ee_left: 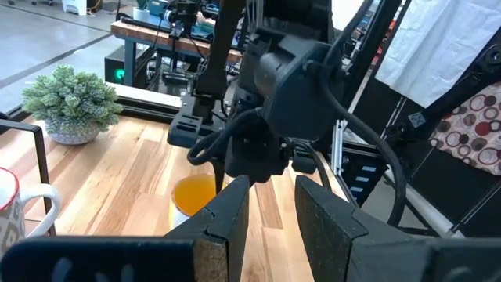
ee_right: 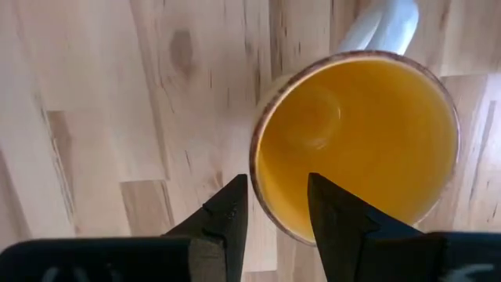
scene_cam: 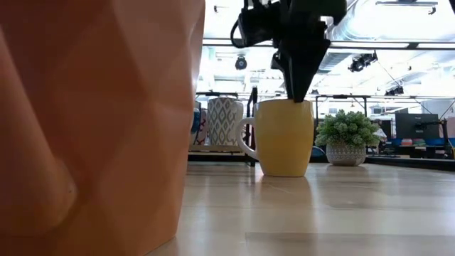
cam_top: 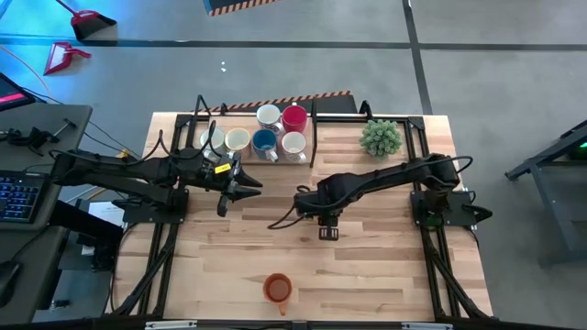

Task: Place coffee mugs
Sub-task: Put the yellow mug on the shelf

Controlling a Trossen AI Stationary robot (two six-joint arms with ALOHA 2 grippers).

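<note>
Six coffee mugs stood grouped at the far side of the bench (cam_top: 385, 266) inside a black wire frame (cam_top: 314, 137) — two cream ones (cam_top: 238, 139), a blue one (cam_top: 264, 141), a red one (cam_top: 294, 116) and two white ones (cam_top: 293, 144). A red-orange mug (cam_top: 278, 288) sat alone near the front edge, well apart from the rest. The yellow mug (scene_cam: 284, 137) stood upright on the wood at mid-bench, handle free.

The right tool (ee_right: 278, 205) hung directly above that mug, its two fingers narrowly parted and straddling the rim — one outside the wall, one over the yellow interior. The wrist view did not settle whether the pads were touching the ceramic, so this looked like a grasp being taken or let go, not a firm hold.

The left tool (ee_left: 270, 215) waited just beside the frame, fingers slightly apart and carrying nothing, pointed toward the right arm. A small green potted plant (cam_top: 381, 137) stood at the far right of the bench.

As a judgement, the job seemed well along: six mugs gathered, two outside the frame.
</note>
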